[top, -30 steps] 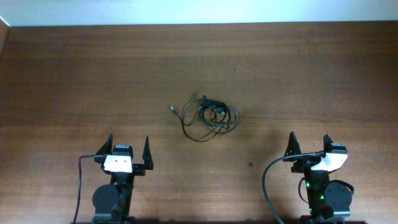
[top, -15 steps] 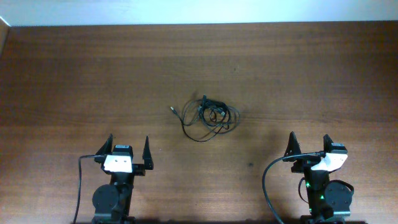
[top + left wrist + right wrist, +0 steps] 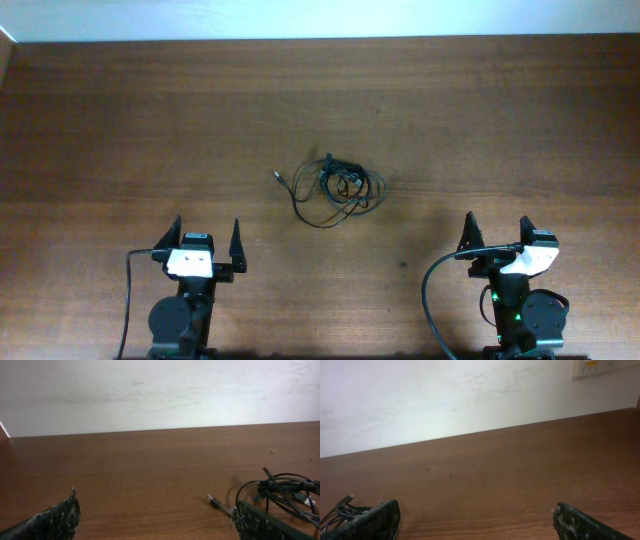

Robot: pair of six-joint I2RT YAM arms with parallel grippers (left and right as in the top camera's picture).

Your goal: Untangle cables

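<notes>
Cables (image 3: 333,188) lie in one small loose tangle of thin black wire near the middle of the wooden table (image 3: 120,120), touched by neither arm. At the near edge on the left, the left gripper (image 3: 207,225) points toward the far side with its jaws spread wide and nothing between them. From its wrist camera the tangle sits ahead and to the right, partly behind the right-hand finger (image 3: 265,522). One loose plug end (image 3: 279,178) sticks out from the tangle's left side. At the near edge on the right, the right gripper (image 3: 497,222) also stands wide and empty, well apart from the wires. Its wrist view catches only a few loops at the far left.
</notes>
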